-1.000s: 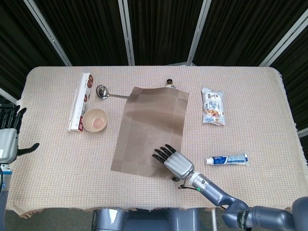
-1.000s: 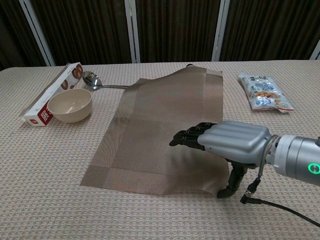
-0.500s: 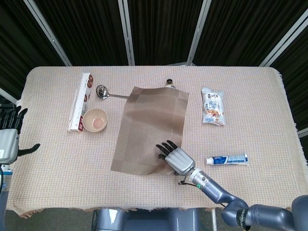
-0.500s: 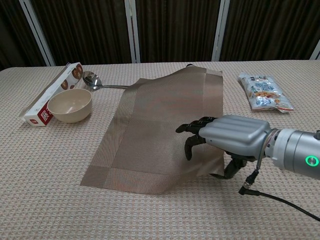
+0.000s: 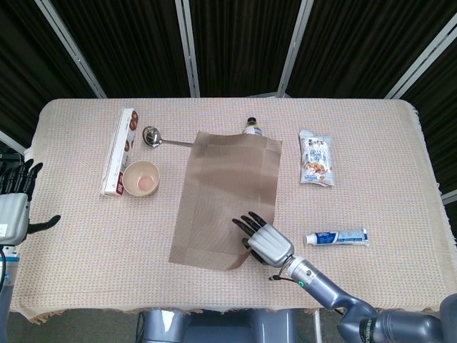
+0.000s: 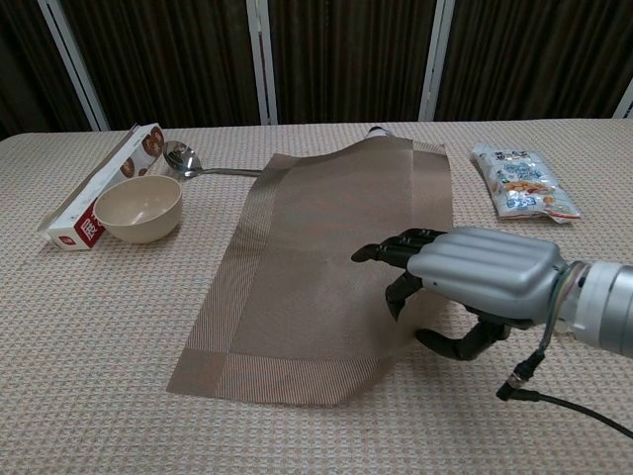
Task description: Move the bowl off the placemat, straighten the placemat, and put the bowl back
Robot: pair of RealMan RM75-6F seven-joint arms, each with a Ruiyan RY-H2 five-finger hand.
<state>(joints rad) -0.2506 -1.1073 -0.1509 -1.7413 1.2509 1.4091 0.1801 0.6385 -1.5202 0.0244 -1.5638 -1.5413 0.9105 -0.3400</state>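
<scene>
Currently right hand [image 6: 465,282] pinches near right corner of brown woven placemat [image 5: 230,196], fingers curled over, thumb under. Cream round bowl [image 5: 141,177] waits off mat, toward table's left edge. Drag gently, square mat edges to table edges; avoid creasing lifted corner.

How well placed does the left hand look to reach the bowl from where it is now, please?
Only fairly well. The left hand hangs open off the table's left edge, and the long box lies between it and the bowl. The long box stands beside the bowl, across the way.
</scene>
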